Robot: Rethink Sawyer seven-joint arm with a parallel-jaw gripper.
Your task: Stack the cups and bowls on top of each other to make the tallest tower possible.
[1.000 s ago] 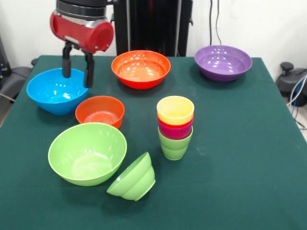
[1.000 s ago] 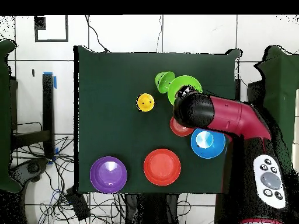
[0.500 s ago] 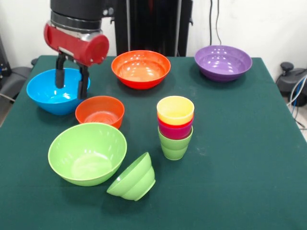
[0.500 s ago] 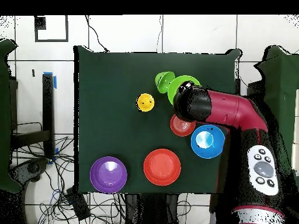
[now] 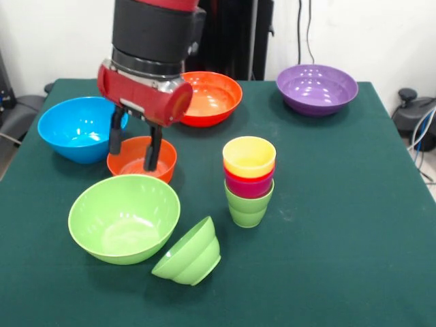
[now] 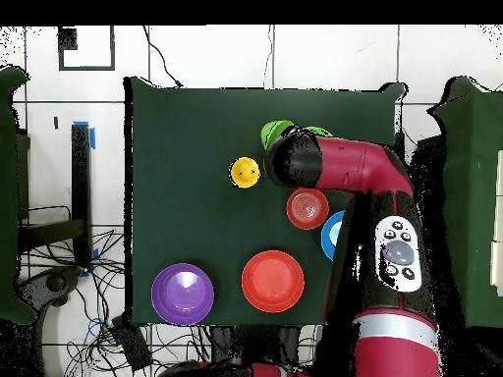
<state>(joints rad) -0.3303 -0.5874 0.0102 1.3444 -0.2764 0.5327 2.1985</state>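
Front view, gripper (image 5: 134, 147): fingers spread, holding nothing, tips high above the green bowls, only appearing in front of the small orange-red bowl (image 5: 142, 158), one finger at its left edge, the other near its middle.
Front view, tower (image 5: 249, 180): yellow, red-purple and green cups nested upright, well right of the fingers.
Front view, small green bowl (image 5: 189, 253): tipped on its side beside the large green bowl (image 5: 123, 218).
Overhead view, arm (image 6: 339, 172): covers the large green bowl; fingers hidden.
Overhead view, tower (image 6: 245, 173): just beside the arm's end.
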